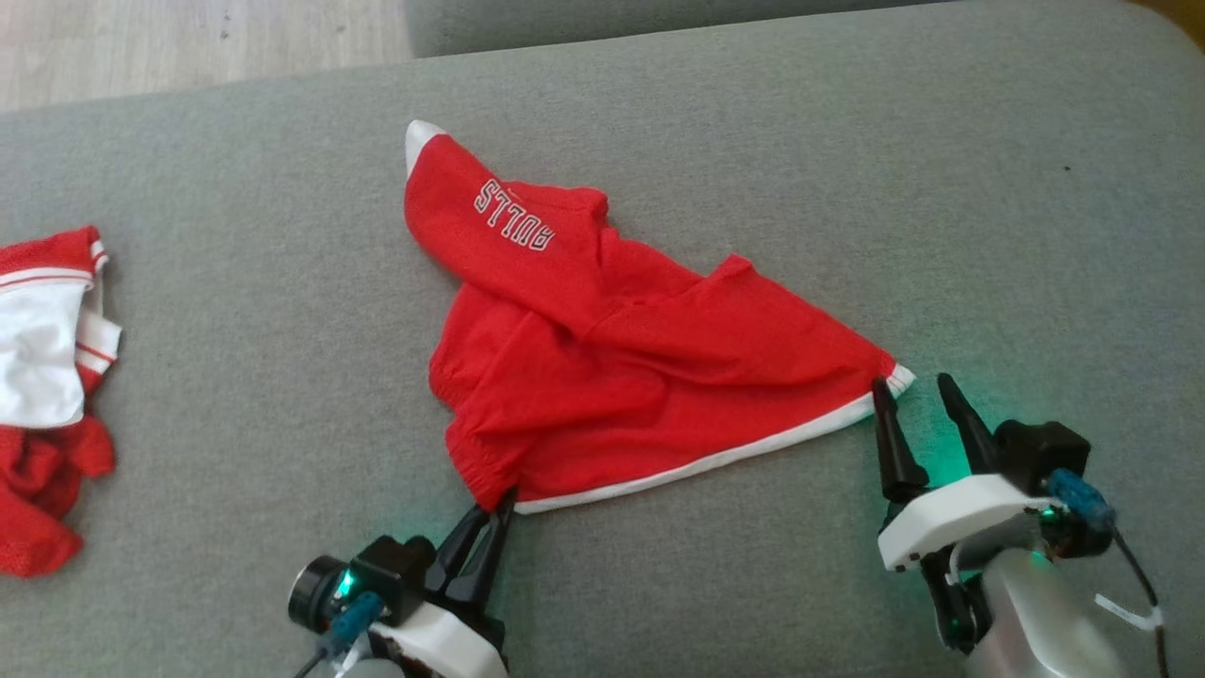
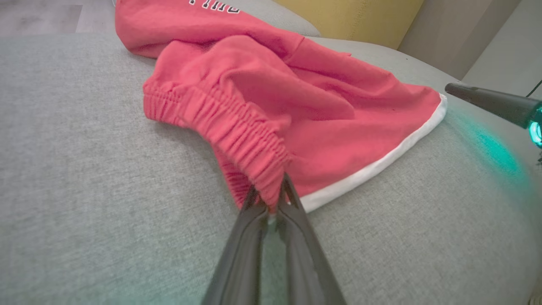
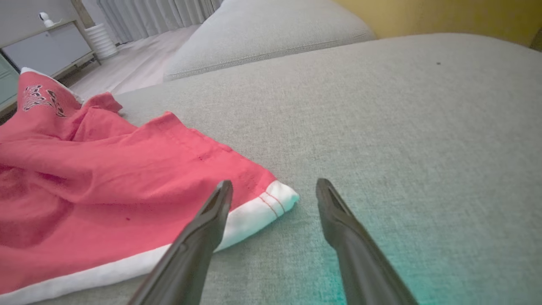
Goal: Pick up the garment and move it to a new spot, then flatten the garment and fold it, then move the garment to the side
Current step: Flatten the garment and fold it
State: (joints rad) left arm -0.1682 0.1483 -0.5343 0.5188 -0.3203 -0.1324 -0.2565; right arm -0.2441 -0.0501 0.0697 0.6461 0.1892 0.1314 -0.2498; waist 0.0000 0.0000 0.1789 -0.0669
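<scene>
Shorts pinched at one corner, flattening barely begun

At far left a second red-and-white garment point(image 1: 47, 377) lies bunched and untouched. The left gripper point(image 1: 497, 507) has its jaws closed on the elastic waistband corner of the red garment point(image 1: 640, 377), which sits crumpled near the middle of the grey sofa cushion point(image 1: 847, 141). At right, the right gripper point(image 1: 913, 386) has its jaws spread wide at the white-hemmed leg corner, holding nothing. By my reading, spreading it flat is only starting; folding and moving it aside remain.
</scene>
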